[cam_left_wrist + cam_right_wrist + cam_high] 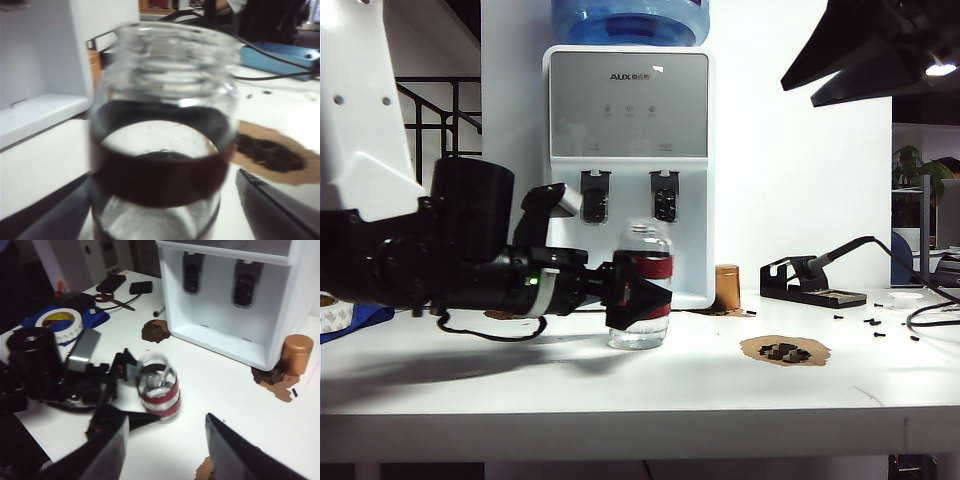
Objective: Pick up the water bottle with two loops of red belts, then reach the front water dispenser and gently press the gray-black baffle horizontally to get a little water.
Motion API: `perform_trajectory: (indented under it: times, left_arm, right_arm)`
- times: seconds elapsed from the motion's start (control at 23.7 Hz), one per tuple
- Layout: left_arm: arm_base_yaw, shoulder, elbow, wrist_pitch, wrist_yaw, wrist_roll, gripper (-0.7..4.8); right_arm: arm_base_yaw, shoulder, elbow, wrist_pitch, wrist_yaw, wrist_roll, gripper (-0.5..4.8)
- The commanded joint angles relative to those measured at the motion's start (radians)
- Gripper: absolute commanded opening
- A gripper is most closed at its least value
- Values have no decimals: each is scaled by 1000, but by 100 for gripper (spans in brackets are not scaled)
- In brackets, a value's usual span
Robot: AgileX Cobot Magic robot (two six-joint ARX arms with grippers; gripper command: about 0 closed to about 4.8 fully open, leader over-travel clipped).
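Between the spread fingers of the left gripper [650, 292] stands the water bottle [642, 285], upright on the white table [620, 385], one dark finger on each side of its red-banded body; whether they touch the glass cannot be told. Beyond the gripper's tips rises the water dispenser [629, 110], its gray-black baffle [594, 197] just above the bottle's neck. The right gripper [165, 450] hangs open, short of the bottle [158, 386].

We can read only one word, "AUX", printed on the gray front panel [628, 105] of the water dispenser [628, 170].
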Motion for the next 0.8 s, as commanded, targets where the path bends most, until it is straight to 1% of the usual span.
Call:
perform_trajectory:
  times: [0.04, 0.3, 0.51, 0.55, 0.63, 0.67, 0.72, 0.76, 0.8]
  left_arm:
    - [1, 25, 50, -68, -40, -2, 479]
    - [14, 97, 116, -85, -54, 2, 479]
    - [14, 105, 115, -55, -55, 1, 479]
    - [14, 105, 115, -47, -55, 1, 436]
    - [13, 105, 115, -43, -55, 1, 268]
    - [13, 105, 115, -41, -55, 1, 179]
    - [13, 105, 115, -42, -58, 1, 57]
    - [13, 105, 115, -41, -59, 0, 18]
    - [13, 105, 115, -41, -59, 0, 18]
  right_arm:
    - [2, -1, 8, 20, -8, -3, 253]
    - [2, -1, 8, 24, -9, -3, 253]
    - [2, -1, 8, 26, -30, -3, 253]
    - [2, -1, 8, 27, -31, -3, 253]
    - [2, -1, 8, 27, -31, -4, 253]
    - [2, -1, 8, 27, -31, -3, 253]
    - [2, -1, 8, 27, -29, -4, 253]
    - [2, -1, 8, 27, -26, -4, 253]
    - [2, -1, 8, 28, -26, -4, 252]
